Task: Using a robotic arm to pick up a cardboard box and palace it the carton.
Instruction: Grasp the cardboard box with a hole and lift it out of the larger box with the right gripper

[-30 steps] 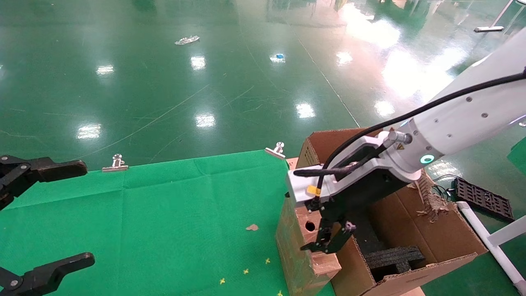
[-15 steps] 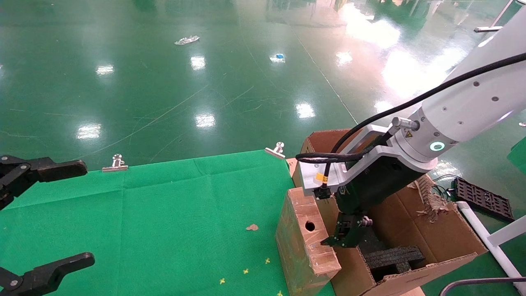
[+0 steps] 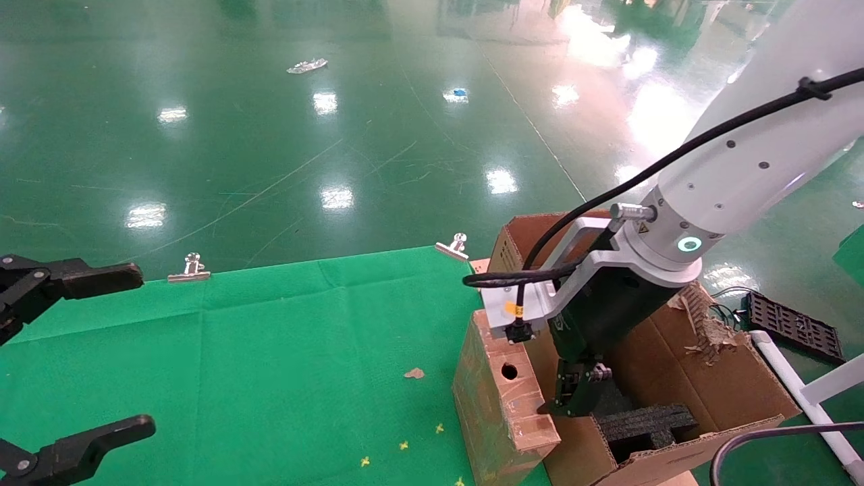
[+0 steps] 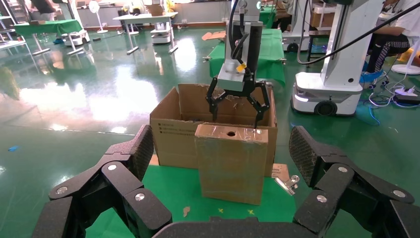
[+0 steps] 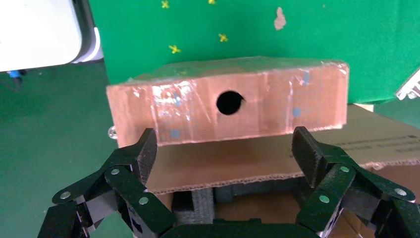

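I see my right gripper [image 3: 574, 398] open, holding nothing, hanging just inside the carton [image 3: 729, 398] past the table's right edge. The cardboard box [image 3: 503, 398] stands upright at that edge, against the carton's side. My left gripper [image 3: 74, 358] waits open at the table's left edge

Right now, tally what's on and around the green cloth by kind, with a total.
Taped cardboard box: 1
Open carton: 1
Black foam inserts visible in the carton: 1
Metal binder clips on the cloth edge: 3
Grippers: 2, left gripper and right gripper
Total: 8
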